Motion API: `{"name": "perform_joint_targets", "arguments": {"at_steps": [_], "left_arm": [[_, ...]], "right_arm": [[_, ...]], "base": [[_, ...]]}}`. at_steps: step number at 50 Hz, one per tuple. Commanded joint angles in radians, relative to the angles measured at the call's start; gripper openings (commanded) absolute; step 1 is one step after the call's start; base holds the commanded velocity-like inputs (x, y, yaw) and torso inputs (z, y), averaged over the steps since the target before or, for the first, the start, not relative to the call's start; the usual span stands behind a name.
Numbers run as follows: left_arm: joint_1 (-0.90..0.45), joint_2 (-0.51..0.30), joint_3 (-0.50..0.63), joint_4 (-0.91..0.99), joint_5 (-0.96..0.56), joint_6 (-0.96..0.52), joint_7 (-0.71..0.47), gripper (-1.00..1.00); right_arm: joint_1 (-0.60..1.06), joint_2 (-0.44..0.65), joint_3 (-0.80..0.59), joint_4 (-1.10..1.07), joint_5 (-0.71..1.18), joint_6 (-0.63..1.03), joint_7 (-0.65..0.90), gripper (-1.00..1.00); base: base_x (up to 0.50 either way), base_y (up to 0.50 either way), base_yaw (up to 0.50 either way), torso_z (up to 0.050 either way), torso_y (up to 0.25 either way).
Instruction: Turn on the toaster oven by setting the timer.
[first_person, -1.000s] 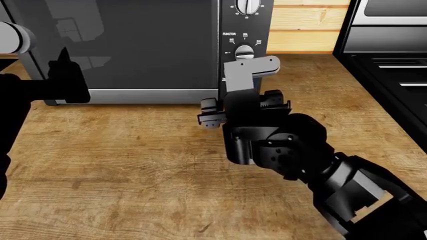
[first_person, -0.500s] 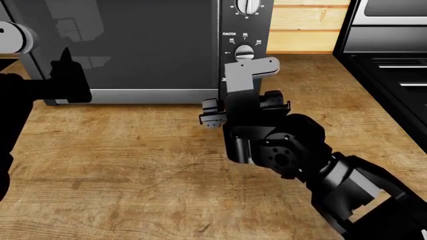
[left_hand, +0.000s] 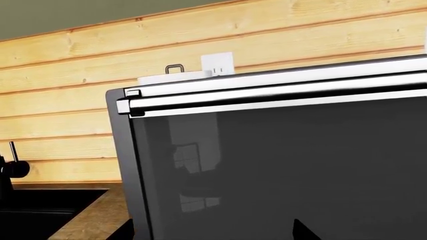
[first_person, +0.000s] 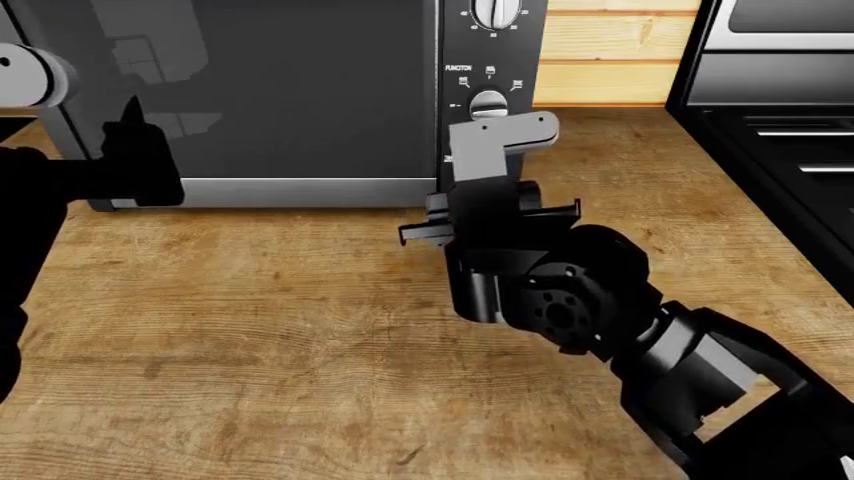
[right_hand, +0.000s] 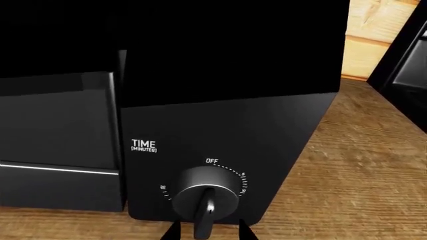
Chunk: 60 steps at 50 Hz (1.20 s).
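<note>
The toaster oven (first_person: 267, 90) stands at the back of the counter, its dark glass door filling the left wrist view (left_hand: 280, 170). In the right wrist view the timer (right_hand: 200, 196), a silver dial marked TIME with OFF above it, sits low on the black panel (right_hand: 227, 120). My right gripper (right_hand: 210, 231) is closing on the timer, one fingertip on each side of the dial and its raised bar between them. In the head view my right gripper (first_person: 491, 208) hides the timer. My left gripper (first_person: 131, 125) hangs open before the door's left part.
A function dial (first_person: 490, 103) and another dial (first_person: 497, 10) sit higher on the panel. A black range (first_person: 787, 100) borders the wooden counter (first_person: 267, 330) on the right. A sink and faucet (left_hand: 13, 170) lie left of the oven, with a wall outlet (left_hand: 217, 63) behind it.
The right gripper's fingers have slid inward and are still closing around the timer dial. The arm itself has hardly shifted, and the left arm is still.
</note>
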Motion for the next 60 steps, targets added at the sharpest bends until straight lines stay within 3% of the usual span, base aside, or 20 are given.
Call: {"name": "perform_joint_targets", "arguments": {"at_steps": [1,29,60], "left_arm": [[-0.003,0.001,0.009,-0.006,0.006,0.004,0.002,1.00],[0.025,-0.018,-0.006,0.014,-0.022,0.016,-0.008,1.00],[0.023,-0.022,0.006,0.009,-0.020,0.026,-0.009,1.00]], "right_arm": [[0.002,0.000,-0.002,0.001,-0.002,-0.002,0.001,-1.00],[0.008,0.001,-0.003,0.004,-0.018,-0.027,-0.017,-1.00],[-0.035,0.005,0.101,0.021,0.022,-0.192,-0.199,-1.00]], "base": [[0.00,0.00,0.00,0.000,0.000],[0.00,0.00,0.00,0.000,0.000],[0.00,0.00,0.00,0.000,0.000]]}}
